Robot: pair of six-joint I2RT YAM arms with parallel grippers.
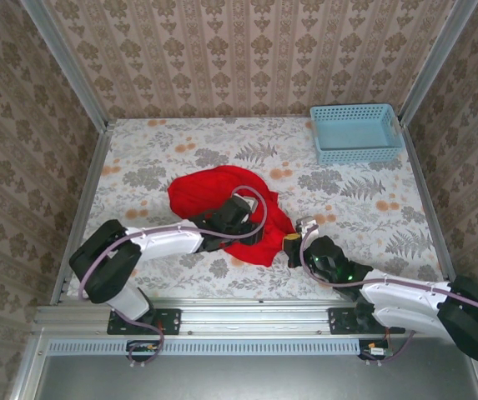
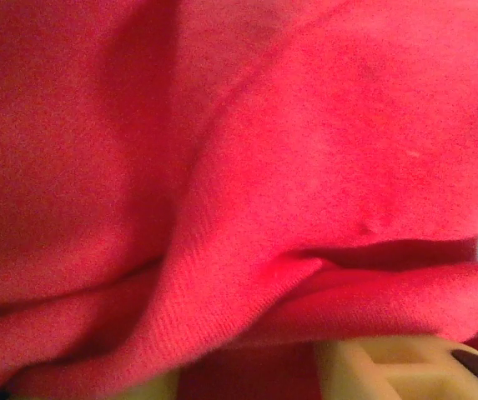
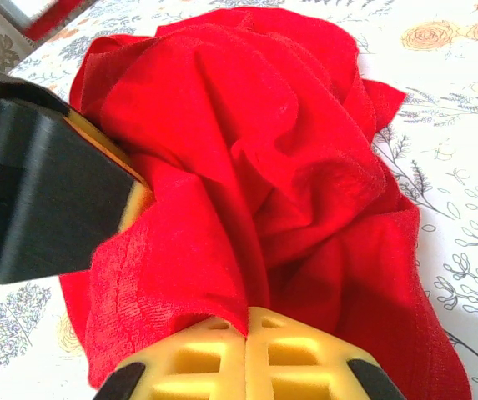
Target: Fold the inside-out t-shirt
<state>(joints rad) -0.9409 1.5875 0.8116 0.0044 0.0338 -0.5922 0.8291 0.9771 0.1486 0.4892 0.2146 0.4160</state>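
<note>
While the red t-shirt (image 1: 209, 190) lies crumpled in a heap near the middle of the floral-patterned table (image 1: 151, 154), the right gripper (image 3: 247, 332) pinches its near edge, yellow pads pressed together with a fold of cloth caught between them. The left gripper (image 1: 239, 208) sits on top of the heap, wrapped in red fabric — whether its jaws are spread or closed I cannot tell. A light-blue basket (image 1: 355, 133) stands well apart at the far right corner.

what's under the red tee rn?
The crumpled plain red cloth t-shirt lies on the floral-print table; the fingertips of the left end effector are buried in its folds. Anything else beneath is covered.
</note>
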